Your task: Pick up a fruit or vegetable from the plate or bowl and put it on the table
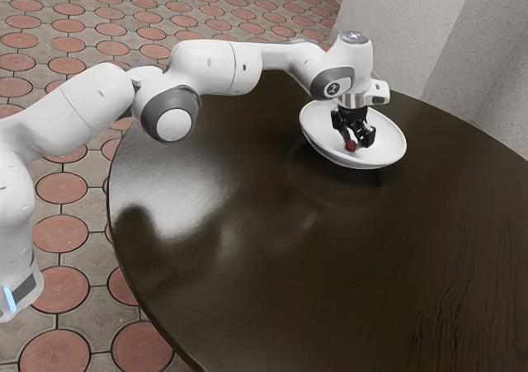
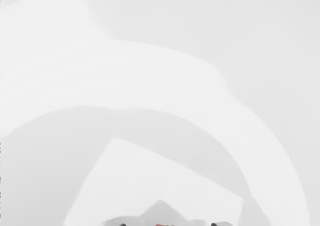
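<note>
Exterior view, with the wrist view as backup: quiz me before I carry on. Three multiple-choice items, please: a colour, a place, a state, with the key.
1. The tabletop is:
A) white
B) red
C) dark brown

2. The small red item is:
A) on the floor
B) in the bowl
C) on the bare tabletop

3. The end effector has its fingers:
A) apart
B) pressed against each other

Key:
1 C: the exterior view shows a dark brown surface.
2 B: it sits inside the white rim, low between the fingers.
3 A: the wrist view shows two dark tips with gaps either side of the red.
</note>
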